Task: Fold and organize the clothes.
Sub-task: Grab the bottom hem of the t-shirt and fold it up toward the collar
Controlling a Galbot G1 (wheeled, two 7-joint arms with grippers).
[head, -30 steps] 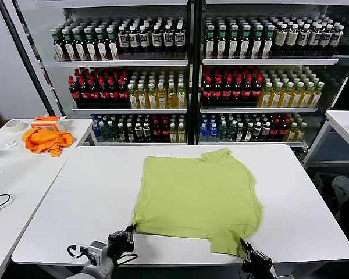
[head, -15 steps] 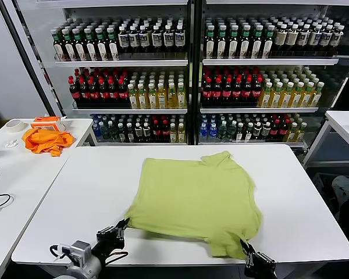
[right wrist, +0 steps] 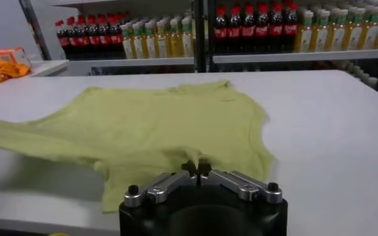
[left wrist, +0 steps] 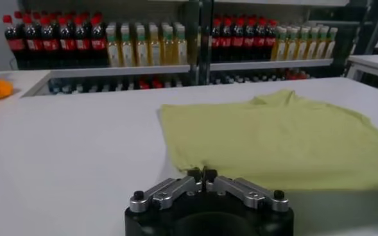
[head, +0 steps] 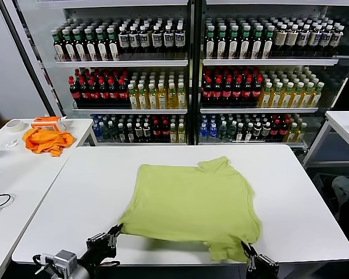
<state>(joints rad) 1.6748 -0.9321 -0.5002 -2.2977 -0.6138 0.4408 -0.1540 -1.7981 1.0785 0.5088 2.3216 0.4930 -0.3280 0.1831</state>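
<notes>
The lime-green T-shirt [head: 192, 200] lies plain side up on the white table [head: 87, 192], partly folded, its near edge drawn toward the front. My left gripper [head: 115, 230] is at the front left, shut on the shirt's near left corner [left wrist: 195, 168]. My right gripper [head: 245, 250] is at the front right edge, shut on the shirt's near right hem [right wrist: 192, 157]. The shirt also shows in part of the left wrist view [left wrist: 272, 134] and the right wrist view [right wrist: 156, 122]. No white print shows.
An orange cloth [head: 45, 140] and a tape roll [head: 14, 125] lie on a side table at the left. Shelves of bottles [head: 192, 75] stand behind the table. Another white table [head: 346, 125] stands at the right.
Both grippers have risen with the shirt's near edge held. The left one moved farther left and nearer, stretching the shirt's corner out.
</notes>
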